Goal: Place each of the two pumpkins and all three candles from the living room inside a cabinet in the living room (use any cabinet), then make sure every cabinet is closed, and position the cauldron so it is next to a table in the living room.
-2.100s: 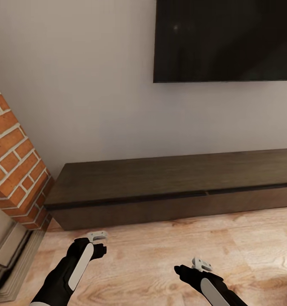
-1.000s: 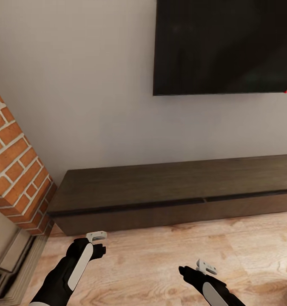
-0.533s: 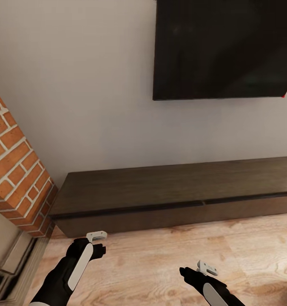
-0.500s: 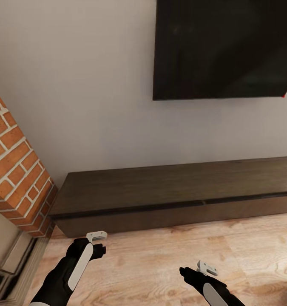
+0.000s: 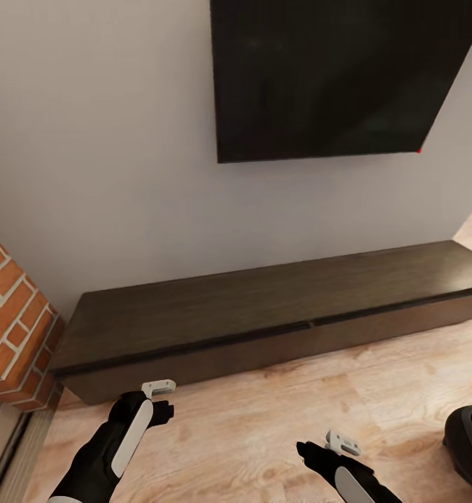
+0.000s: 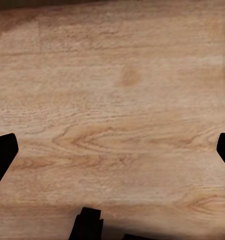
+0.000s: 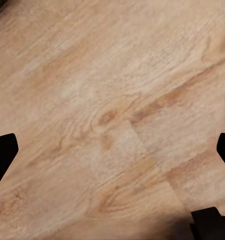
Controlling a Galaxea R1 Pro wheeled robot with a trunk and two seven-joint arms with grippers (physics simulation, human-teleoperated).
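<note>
Cabinet point(image 5: 263, 318) runs long and low along the base of the pale wall point(image 5: 96, 175), with its dark brown top bare and its drawer fronts flush and shut. A thin dark seam separates the top from the fronts, and one vertical joint shows near the middle. A large black screen point(image 5: 333, 77) hangs on the wall above the cabinet; its upper edge is cut off by the frame. A brick column point(image 5: 12, 328) stands at the cabinet's left end, partly cut off.

Cauldron point(image 5: 470, 443) sits on the wooden floor point(image 5: 263, 426) at the right edge of the head view, well apart from the cabinet. Only part of its black belly and greyish rim is visible; the rest is cut off.

Left claw point(image 5: 159, 386) hangs over the floor just in front of the cabinet's left section. In the left wrist view its fingertips point(image 6: 2, 155) sit at opposite edges, spread wide with bare floor between them; it holds nothing.

Right claw point(image 5: 342, 441) hangs over the floor nearer the robot, between the cabinet and the cauldron. In the right wrist view its fingertips point(image 7: 2, 155) are likewise spread wide over bare floor, gripping nothing. A dark shape at that view's corner is too cropped to identify.
</note>
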